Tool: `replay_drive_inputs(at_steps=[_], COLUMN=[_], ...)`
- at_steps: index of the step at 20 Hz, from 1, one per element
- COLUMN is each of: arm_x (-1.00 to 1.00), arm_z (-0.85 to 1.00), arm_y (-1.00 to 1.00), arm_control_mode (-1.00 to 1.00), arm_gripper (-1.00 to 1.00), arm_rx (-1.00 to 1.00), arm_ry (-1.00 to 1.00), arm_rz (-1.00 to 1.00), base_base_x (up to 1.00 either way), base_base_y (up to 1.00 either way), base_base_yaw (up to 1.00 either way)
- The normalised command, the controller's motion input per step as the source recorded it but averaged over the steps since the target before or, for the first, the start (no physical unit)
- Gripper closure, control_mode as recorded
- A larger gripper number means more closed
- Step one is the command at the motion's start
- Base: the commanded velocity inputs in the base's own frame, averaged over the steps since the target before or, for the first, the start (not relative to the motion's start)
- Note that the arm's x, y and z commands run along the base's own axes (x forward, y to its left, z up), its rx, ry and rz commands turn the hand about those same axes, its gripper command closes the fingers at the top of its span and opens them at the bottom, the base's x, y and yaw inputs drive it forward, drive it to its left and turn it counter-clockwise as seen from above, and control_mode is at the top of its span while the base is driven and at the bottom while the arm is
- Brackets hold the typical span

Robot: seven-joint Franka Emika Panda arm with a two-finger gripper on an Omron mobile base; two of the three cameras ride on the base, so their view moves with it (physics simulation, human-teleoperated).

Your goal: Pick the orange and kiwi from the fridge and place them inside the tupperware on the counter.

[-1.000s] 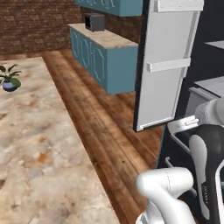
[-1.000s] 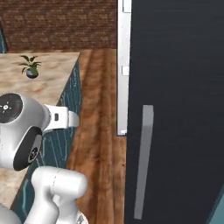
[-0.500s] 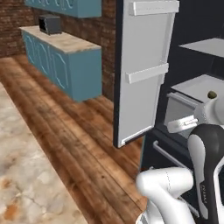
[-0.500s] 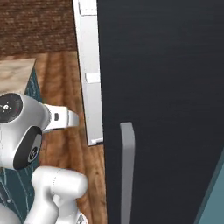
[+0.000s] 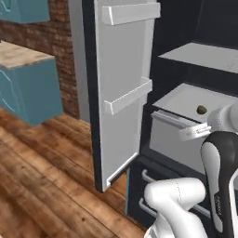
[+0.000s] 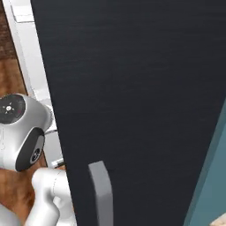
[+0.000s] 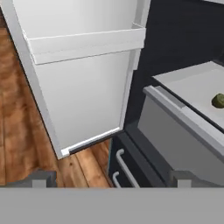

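Base swung toward fridge (image 5: 186, 116) | kiwi (image 5: 201, 109) on shelf — left, hand views | jaws released — right view: dark door

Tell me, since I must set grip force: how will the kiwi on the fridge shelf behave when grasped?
The kiwi looks small and rounded on a flat grey shelf, so it may roll if nudged. Probably light. The gripper stands open.

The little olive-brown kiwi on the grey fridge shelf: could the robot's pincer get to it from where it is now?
Probably yes. The olive-brown kiwi lies alone on the light grey shelf, the white fridge door stands swung aside, and the open pincer has nothing between it and the fruit.
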Motion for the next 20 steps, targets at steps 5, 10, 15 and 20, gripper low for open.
replay_drive_inputs(at_steps=[5, 10, 15, 20], arm_x=[0.0, 0.0, 0.0, 0.0], arm_z=[0.0, 0.0, 0.0, 0.0], arm_y=[0.0, 0.0, 0.0, 0.0], arm_control_mode=[1.0, 1.0, 1.0, 1.0], arm_gripper=[-1.0, -1.0, -1.0, -1.0], arm_rx=[0.0, 0.0, 0.0, 0.0], arm_ry=[0.0, 0.0, 0.0, 0.0], arm_rz=[0.0, 0.0, 0.0, 0.0], base_base_x=[0.93, 0.27, 0.16, 0.0], base_base_y=[0.24, 0.0, 0.0, 0.0], base_base_yaw=[-0.48, -0.48, -0.51, -0.54])
